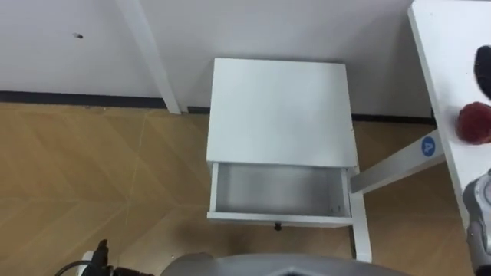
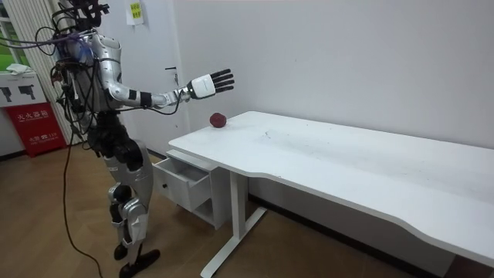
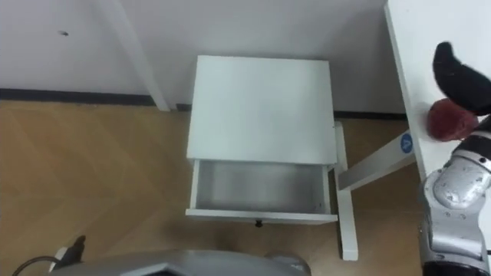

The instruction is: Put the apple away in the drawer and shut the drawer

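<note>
Left eye view: a small white cabinet stands against the far wall, its drawer pulled open towards the robot and its inside bare. To the right lies the white desk, with the apple on its near left corner, well apart from the drawer. The right hand enters at the right edge as a dark shape just beyond the apple, with the silver forearm below it. Right eye view: the same hand appears more fully. Its dark fingers reach forward over the desk, lying past and partly above the apple. They are not curled round it, though this angle does not settle whether they touch it. Room view: the robot stands upright at the end of the desk, beside the cabinet, on the room view's left. Its right arm is raised and stretched out nearly level over the desk corner. The hand is held flat with the fingers straight and spread, holding nothing. It appears to hang clear above the apple, which rests on the desk surface.
</note>
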You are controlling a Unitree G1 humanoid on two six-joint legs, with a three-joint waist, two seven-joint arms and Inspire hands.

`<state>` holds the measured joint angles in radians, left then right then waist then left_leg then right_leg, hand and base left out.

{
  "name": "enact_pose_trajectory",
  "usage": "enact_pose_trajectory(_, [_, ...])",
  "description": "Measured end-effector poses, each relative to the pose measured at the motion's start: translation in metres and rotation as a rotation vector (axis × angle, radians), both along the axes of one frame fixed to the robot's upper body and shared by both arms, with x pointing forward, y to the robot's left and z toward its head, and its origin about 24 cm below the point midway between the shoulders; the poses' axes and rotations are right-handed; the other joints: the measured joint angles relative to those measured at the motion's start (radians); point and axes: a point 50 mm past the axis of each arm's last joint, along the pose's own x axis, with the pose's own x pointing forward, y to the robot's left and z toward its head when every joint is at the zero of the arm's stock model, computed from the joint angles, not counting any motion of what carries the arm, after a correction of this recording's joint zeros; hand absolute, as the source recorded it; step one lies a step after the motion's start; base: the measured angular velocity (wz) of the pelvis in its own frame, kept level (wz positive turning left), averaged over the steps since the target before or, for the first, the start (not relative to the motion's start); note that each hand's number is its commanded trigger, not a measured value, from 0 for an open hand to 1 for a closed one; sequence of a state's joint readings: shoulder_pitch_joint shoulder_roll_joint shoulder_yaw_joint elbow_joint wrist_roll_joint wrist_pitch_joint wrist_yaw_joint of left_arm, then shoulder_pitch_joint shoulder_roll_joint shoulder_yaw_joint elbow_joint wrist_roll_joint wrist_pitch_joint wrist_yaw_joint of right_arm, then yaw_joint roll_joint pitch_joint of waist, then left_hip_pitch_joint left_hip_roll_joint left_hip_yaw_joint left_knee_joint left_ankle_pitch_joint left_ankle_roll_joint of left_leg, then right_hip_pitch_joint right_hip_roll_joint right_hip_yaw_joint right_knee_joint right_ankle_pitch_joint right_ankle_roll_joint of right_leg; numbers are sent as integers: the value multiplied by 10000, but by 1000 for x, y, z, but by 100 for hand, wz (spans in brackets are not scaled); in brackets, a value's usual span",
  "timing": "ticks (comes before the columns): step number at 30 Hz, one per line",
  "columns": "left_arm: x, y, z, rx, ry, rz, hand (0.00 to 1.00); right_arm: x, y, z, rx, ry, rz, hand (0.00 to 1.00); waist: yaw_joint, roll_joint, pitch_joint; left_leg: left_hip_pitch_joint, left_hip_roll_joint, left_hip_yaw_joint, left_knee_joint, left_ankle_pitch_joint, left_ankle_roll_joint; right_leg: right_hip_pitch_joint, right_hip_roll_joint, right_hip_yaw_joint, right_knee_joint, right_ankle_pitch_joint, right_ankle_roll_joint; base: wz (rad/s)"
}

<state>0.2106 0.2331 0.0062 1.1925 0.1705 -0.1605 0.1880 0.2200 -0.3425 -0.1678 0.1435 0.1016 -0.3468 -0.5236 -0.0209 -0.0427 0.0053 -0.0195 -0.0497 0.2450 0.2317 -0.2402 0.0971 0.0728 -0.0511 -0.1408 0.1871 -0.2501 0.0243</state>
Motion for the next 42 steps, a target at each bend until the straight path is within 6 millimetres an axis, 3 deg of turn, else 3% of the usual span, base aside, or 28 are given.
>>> enact_pose_trajectory(7, [0, 0, 1, 80, -99, -16, 0, 2, 6, -10, -29, 836, 832, 0, -10, 96, 50, 77, -2, -45, -3, 3, -5, 109, 8, 2, -21, 4, -6, 1])
enact_pose_trajectory(18, [-5, 0, 2, 177, -11, -148, 0, -3, -1, -27, 55, 1819, 612, 0, -84, 95, -16, 158, 1, -44, 20, 9, -11, 181, 10, 8, 2, 17, -19, 0])
enact_pose_trajectory(42, [-6, 0, 2, 10, -27, -92, 0, -5, -9, -20, -75, 1377, -38, 0, -175, 59, -26, 299, 10, -30, 29, 10, -12, 295, 13, 16, 28, 24, -26, 0])
